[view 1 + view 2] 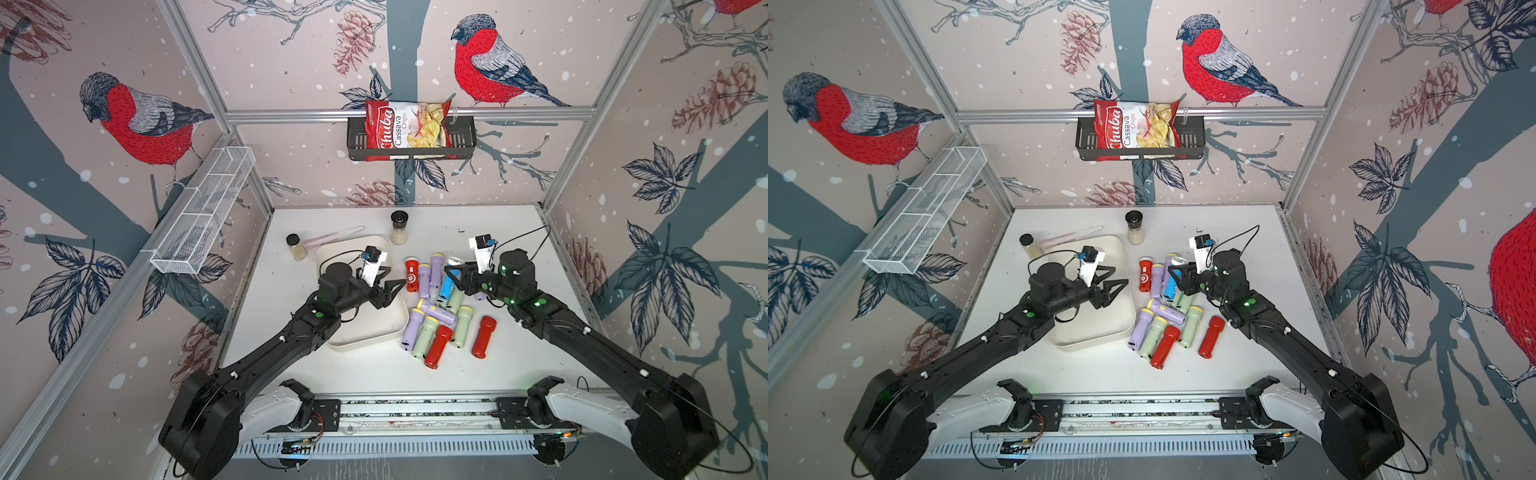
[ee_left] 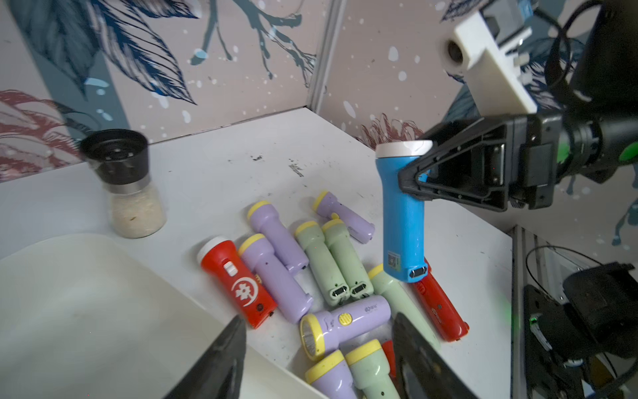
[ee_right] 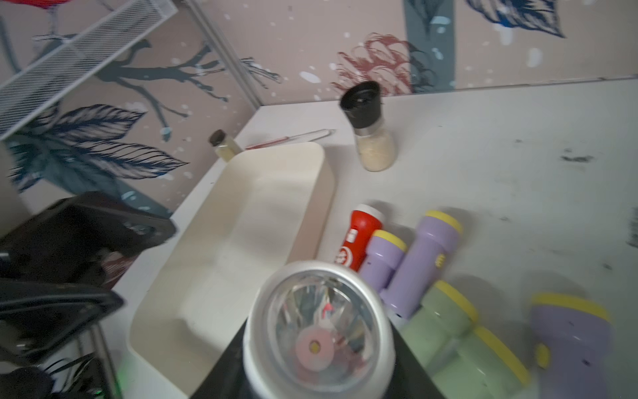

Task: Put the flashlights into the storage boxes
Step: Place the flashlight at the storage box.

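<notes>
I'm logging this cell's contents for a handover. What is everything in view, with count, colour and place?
lilac flashlights: five, yellow heads, table pile
pale green flashlights: four, yellow heads, same pile
red flashlights: three, same pile
blue flashlight: one, white head, held above the pile
tray: one, cream-white, beside the pile
black-capped jars: two, clear glass, behind the tray
slim clear item: one, pinkish, behind the tray
chips bag: one, red-white, in the black wall basket
wire mesh basket: one, white, left wall
left gripper: one, black, open over the tray's edge
right gripper: one, black, shut on the blue flashlight
</notes>
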Controlling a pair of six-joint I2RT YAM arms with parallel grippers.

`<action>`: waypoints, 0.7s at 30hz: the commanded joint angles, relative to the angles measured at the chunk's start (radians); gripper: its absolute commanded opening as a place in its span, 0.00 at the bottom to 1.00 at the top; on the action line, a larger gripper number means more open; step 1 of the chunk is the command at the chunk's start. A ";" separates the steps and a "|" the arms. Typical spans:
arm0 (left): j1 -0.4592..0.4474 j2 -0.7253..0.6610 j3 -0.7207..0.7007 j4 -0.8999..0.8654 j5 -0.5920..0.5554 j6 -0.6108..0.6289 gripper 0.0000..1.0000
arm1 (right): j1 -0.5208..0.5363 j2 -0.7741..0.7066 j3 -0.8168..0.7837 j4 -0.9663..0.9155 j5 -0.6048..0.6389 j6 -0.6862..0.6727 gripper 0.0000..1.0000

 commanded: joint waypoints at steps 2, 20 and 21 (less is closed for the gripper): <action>-0.065 0.073 0.042 0.003 0.025 0.070 0.62 | 0.051 0.025 0.035 0.124 -0.126 0.018 0.33; -0.109 0.121 0.000 0.244 0.178 -0.066 0.67 | 0.127 0.070 0.038 0.200 -0.046 0.033 0.32; -0.109 0.119 -0.004 0.256 0.185 -0.074 0.67 | 0.129 0.066 0.035 0.206 -0.031 0.035 0.32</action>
